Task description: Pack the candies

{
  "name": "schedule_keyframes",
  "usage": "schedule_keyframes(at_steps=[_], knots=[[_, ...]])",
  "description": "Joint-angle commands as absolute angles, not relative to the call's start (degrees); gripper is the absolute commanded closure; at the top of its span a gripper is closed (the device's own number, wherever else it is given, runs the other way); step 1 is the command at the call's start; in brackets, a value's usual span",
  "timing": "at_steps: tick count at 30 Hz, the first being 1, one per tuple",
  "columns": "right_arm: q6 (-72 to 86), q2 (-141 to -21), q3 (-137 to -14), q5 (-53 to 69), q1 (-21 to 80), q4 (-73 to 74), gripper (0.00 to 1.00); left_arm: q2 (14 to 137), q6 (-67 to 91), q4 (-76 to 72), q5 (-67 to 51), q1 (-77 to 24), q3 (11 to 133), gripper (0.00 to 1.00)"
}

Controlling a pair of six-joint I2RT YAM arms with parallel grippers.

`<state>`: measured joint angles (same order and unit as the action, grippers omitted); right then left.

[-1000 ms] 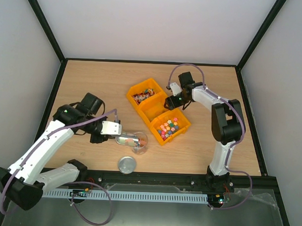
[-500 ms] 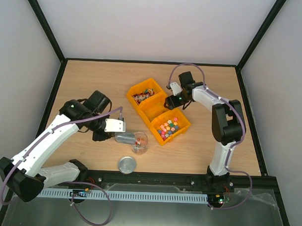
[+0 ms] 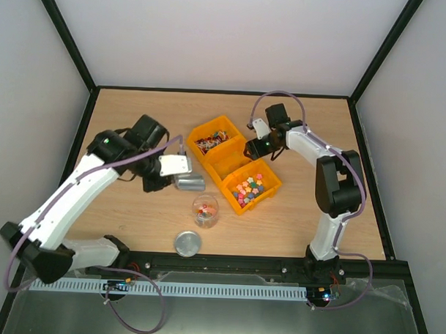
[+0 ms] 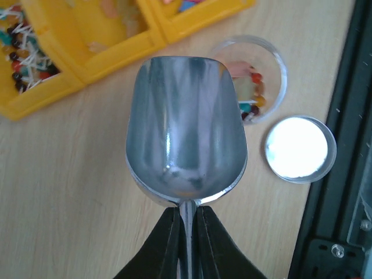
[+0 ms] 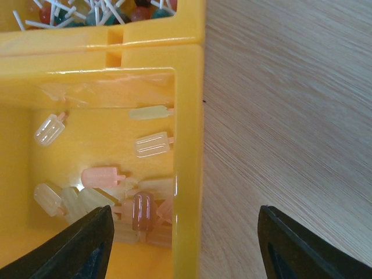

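Observation:
The candies (image 3: 209, 142), tiny multicoloured sweets on white sticks, lie in the far yellow bin (image 3: 223, 127). They also show in the left wrist view (image 4: 22, 51) and the right wrist view (image 5: 99, 8). My left gripper (image 3: 170, 183) is shut on the handle of a metal scoop (image 4: 186, 128), which is empty and held above the table beside the bins. A clear jar (image 3: 205, 209) stands upright with a few candies inside (image 4: 254, 99). My right gripper (image 5: 186, 244) is open and straddles the right wall of the middle bin (image 5: 189, 145).
The jar's round metal lid (image 3: 187, 243) lies near the front edge. The middle bin (image 3: 227, 163) holds pale popsicle-shaped sweets (image 5: 152, 143). The near bin (image 3: 270, 189) holds pastel multicoloured pieces (image 3: 249, 188). A black rail runs along the table's front edge.
My left gripper has carried the scoop from over the jar back and up toward the bins. The jar now stands apart from it. The right arm has barely moved.

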<state>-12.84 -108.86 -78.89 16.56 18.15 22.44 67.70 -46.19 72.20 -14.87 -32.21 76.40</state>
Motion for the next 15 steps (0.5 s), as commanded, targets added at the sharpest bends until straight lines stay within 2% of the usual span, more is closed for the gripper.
schedule_keyframes(at_steps=[1,6,15], knots=[[-13.7,-105.7,-77.5,16.0,17.4,25.1,0.33,78.0,-36.2,69.9,-9.2,-32.3,83.4,0.98],[-13.0,-107.3,-79.1,16.2,17.3,26.1,0.44,90.7,-30.3,71.9,-7.3,-33.2,94.6,0.98],[-10.6,-109.0,-80.2,20.0,17.3,27.7,0.6,108.7,-30.1,74.1,0.0,-37.3,109.5,0.98]])
